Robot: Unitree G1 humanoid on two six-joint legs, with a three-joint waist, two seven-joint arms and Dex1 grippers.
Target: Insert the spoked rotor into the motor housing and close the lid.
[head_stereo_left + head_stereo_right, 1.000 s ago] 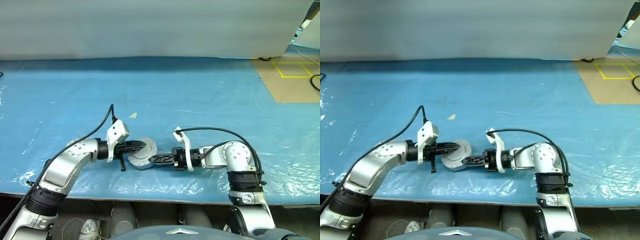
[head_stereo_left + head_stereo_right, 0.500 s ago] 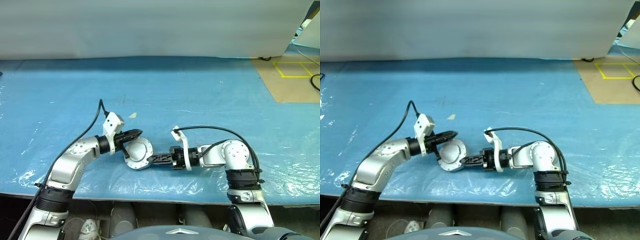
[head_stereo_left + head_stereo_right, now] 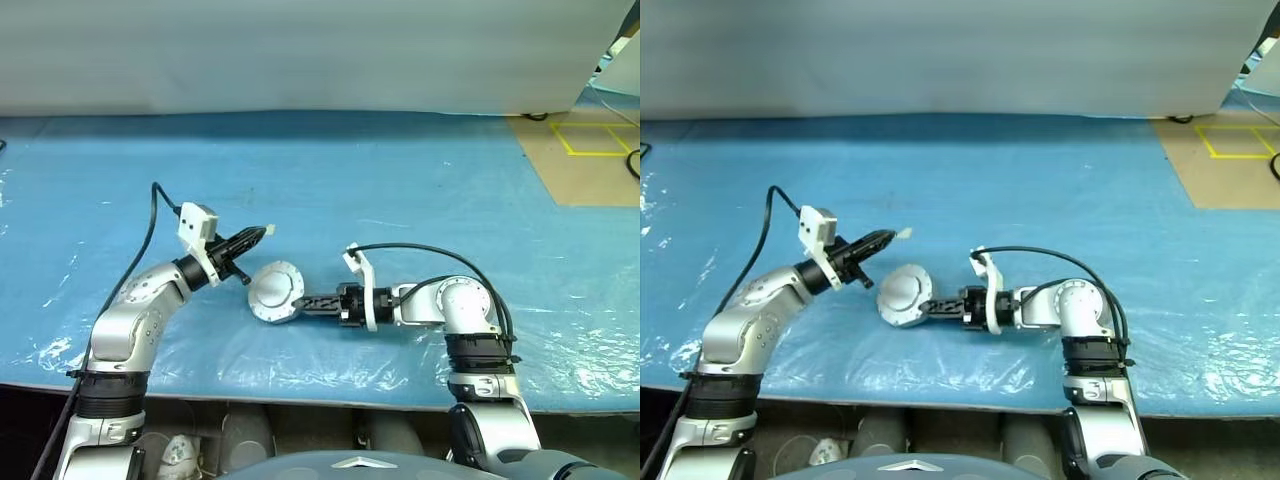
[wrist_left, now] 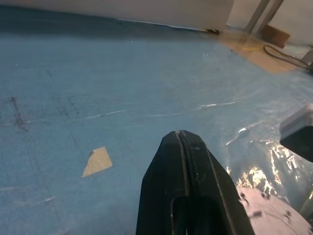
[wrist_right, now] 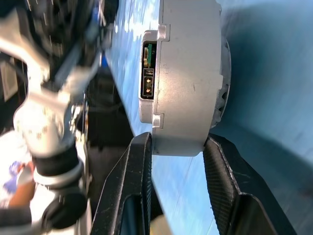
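Note:
The motor housing [image 3: 276,292] is a short round silver casing held on edge just above the blue sheet, its smooth closed face turned toward the camera. My right gripper [image 3: 306,302] reaches in from the right and is shut on the housing's rim. In the right wrist view the fingers [image 5: 142,161] clamp the casing [image 5: 183,73] from both sides, beside a small connector port. My left gripper [image 3: 262,233] is shut and empty, up and to the left of the housing, apart from it. The spoked rotor is hidden. I cannot make out a separate lid.
A blue plastic sheet [image 3: 400,190] covers the table, wrinkled near the front edge. A small tan scrap [image 4: 97,161] lies on it by the left gripper's tip. Brown floor with yellow tape [image 3: 585,145] lies at the back right. A pale wall stands behind.
The left gripper has drawn away from the housing, up and to the left, turning as it went. The right gripper has tipped the housing up on edge and shifted slightly away from me.

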